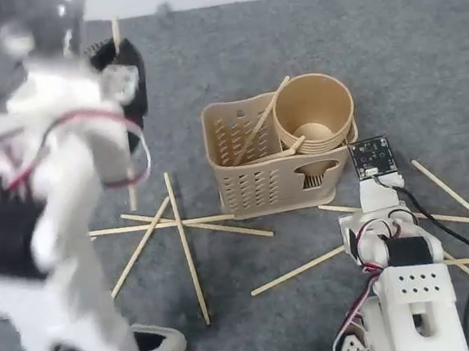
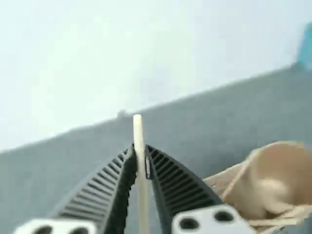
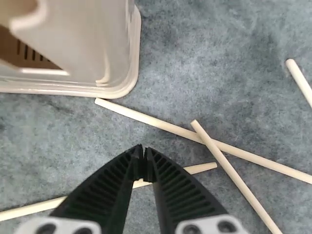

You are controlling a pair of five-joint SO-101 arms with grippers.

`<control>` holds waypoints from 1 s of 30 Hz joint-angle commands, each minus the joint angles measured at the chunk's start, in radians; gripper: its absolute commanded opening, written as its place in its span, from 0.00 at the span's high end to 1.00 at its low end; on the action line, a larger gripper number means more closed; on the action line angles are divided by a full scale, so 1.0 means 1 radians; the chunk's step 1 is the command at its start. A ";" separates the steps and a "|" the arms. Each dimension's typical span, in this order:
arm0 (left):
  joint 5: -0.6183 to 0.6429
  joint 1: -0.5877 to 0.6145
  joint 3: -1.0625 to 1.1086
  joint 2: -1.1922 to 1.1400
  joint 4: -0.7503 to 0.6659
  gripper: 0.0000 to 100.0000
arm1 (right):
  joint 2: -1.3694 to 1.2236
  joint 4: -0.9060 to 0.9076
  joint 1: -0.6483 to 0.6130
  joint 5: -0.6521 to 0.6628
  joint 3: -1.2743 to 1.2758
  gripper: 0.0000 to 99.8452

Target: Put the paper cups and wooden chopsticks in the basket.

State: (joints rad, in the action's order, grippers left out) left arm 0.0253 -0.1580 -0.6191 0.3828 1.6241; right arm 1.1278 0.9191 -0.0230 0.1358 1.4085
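Wooden chopstick (image 2: pixel 138 127) stands clamped in our left end effector (image 2: pixel 140 156), far left of the basket (image 1: pixel 258 185). Our right end effector (image 3: pixel 144 155), closed and empty, hovers over loose chopsticks (image 3: pixel 161 126) by the basket's near right corner.

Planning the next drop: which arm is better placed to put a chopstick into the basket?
Left. The left pincer is shut on a chopstick; the right pincer is shut, empty, above loose chopsticks by the basket.
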 commanded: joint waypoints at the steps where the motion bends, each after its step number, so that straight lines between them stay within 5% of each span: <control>1: 0.069 -0.083 0.101 0.152 -0.100 0.99 | 0.018 0.013 0.004 0.012 -0.006 0.99; 6: 0.112 -0.140 0.386 0.341 -0.365 0.99 | 0.018 0.013 0.004 0.012 -0.005 0.99; 17: 0.112 -0.157 1.184 0.667 -1.206 0.99 | 0.018 0.013 0.004 0.012 -0.002 0.99; 30: 0.106 -0.212 1.288 0.706 -1.255 0.99 | 0.018 0.004 0.002 0.012 0.009 0.99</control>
State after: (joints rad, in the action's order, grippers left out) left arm 0.1250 -0.3606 0.6851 1.0794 0.3920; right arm 1.1278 0.9191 -0.0230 0.1358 1.4254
